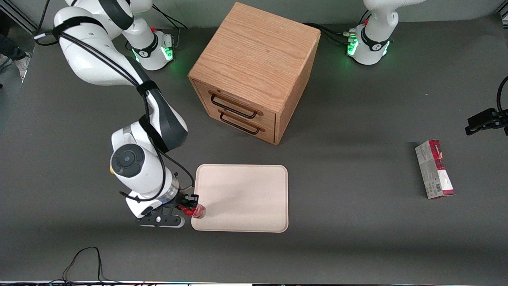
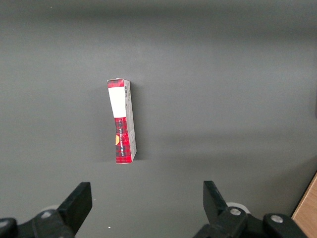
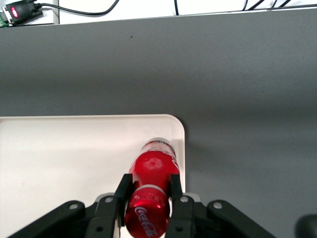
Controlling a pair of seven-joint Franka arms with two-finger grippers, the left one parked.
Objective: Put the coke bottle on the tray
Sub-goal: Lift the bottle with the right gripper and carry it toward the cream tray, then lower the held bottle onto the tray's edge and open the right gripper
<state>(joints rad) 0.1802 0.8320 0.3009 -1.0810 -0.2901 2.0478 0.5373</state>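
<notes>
Item 1. Coke bottle [image 3: 152, 191]: slim, red, white script. Held in the gripper [image 1: 189, 206]; both fingers [image 3: 123, 192] press its sides, closed only to the bottle's width. It hangs over the tray's corner nearest the working arm and nearest the front camera. Whether its base touches the tray surface cannot be told.

Item 2. Tray [image 1: 254, 186]: cream-beige, rounded corners, low rim, flat on the grey tabletop [image 1: 357, 238], nothing else on it. It lies nearer the front camera than the wooden drawer cabinet [image 1: 254, 75].

Item 3. Red-and-grey carton [image 1: 434, 169]: lying toward the parked arm's end of the tabletop, well apart from the tray; no part in this task.

Step in hand, as judged: the placing stage, bottle carried over the tray, not yet released.

Next move calls for: lowering until the base sits squarely inside the rim, preferably somewhat inward from the corner, then opening the fingers and lifting straight up so the narrow bottle is not tipped.
</notes>
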